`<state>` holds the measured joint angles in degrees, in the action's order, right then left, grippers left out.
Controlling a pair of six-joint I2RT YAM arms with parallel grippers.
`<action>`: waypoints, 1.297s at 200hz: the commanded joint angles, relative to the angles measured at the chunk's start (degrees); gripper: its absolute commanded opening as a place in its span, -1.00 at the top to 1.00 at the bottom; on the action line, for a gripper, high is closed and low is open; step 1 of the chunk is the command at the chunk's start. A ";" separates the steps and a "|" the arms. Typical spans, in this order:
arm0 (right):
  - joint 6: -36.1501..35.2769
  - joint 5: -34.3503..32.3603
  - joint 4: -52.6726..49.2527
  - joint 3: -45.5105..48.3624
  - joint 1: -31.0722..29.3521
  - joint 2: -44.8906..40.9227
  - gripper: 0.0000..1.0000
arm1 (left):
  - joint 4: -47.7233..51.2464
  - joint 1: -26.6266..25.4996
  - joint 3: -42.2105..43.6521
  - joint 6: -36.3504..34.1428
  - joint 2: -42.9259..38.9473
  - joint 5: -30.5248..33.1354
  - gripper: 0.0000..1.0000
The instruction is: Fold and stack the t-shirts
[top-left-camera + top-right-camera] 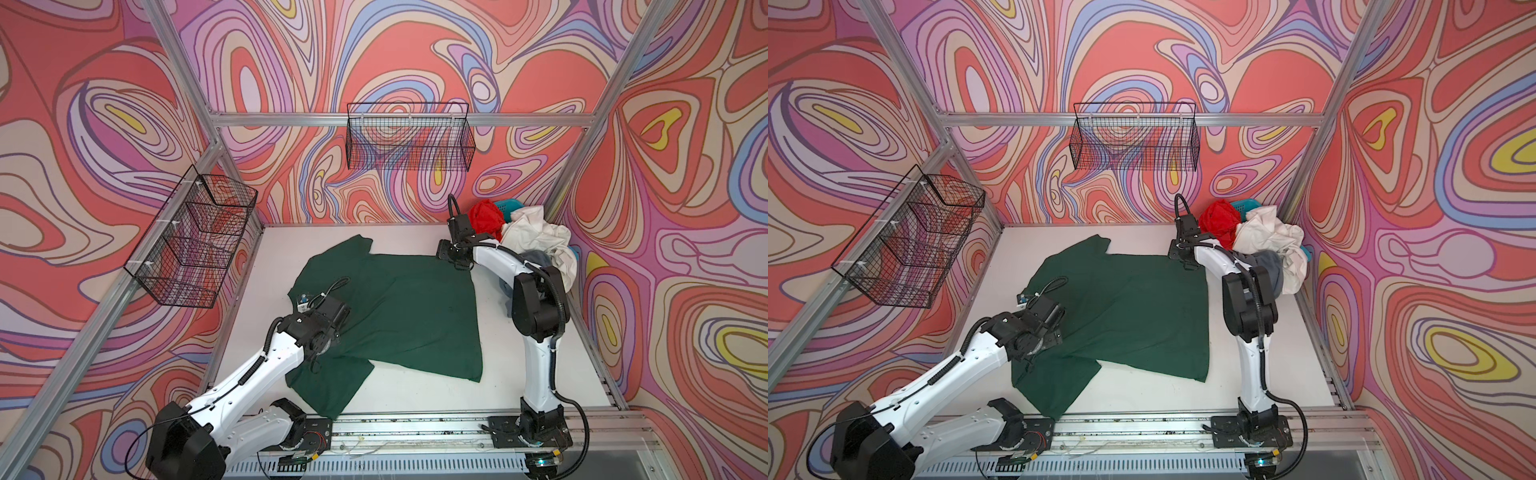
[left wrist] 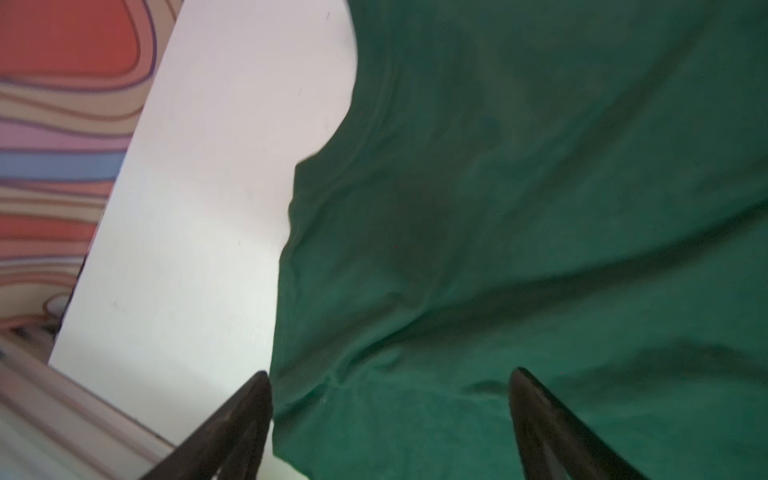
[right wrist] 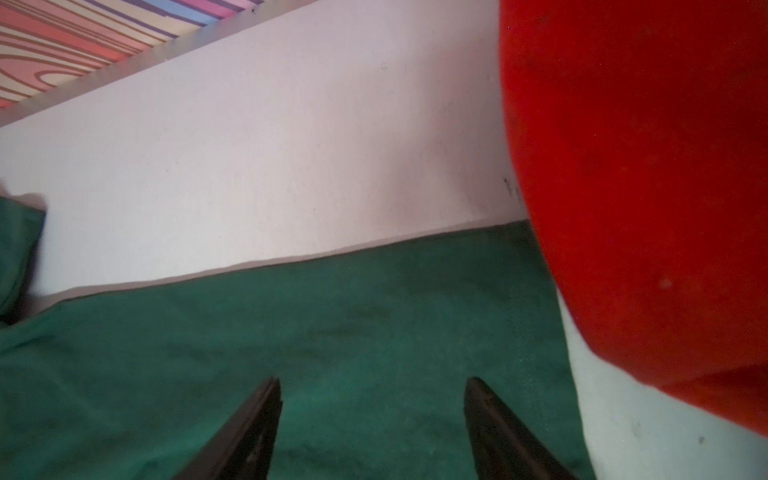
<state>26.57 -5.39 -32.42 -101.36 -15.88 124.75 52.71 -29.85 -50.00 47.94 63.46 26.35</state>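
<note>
Top views, both: white table [image 1: 498, 399] carries everything. Dark green soft cloth t-shirt [image 1: 407, 307] lies spread flat at table centre. Its hem is toward the right arm and its neck end sits under the left arm's wrist. One sleeve points to the back wall, the other to the front rail. Cloth is wrinkled near the left wrist.

Back right corner: heap of crumpled shirts in and over a turquoise plastic mesh basket [image 1: 505, 204].
- Off-white shirt [image 1: 536, 237] is on top, spilling over the side.
- Bright red shirt [image 1: 484, 218] is on the side nearer the green one.
- Grey-blue shirt [image 1: 1266, 259] is mostly buried under the off-white one.

Left wrist view: left claw [image 2: 390, 399] is wide, nothing gripped. It hangs over the green shirt's edge, with one finger [image 2: 249, 415] at the border with bare table.

Right wrist view: right claw [image 3: 374, 399] is wide, nothing gripped. It is over the green shirt just inside a straight edge, with red cloth close beside.
</note>
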 commanded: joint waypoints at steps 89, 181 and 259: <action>0.33 -0.39 -2.30 -4.49 6.77 8.14 -0.63 | -25.03 19.89 -32.35 -22.28 37.83 -20.63 -1.00; -0.65 -1.71 -1.34 -7.54 7.04 12.21 -0.25 | -19.19 20.57 -57.24 -29.17 62.16 -19.81 -1.00; -0.82 1.76 1.15 -5.59 7.01 11.44 -0.04 | -10.12 20.71 -77.59 -36.94 77.62 -17.51 -1.00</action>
<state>25.98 -5.21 -32.97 -107.90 -9.28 134.91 37.34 -9.63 -123.83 14.81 137.91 8.40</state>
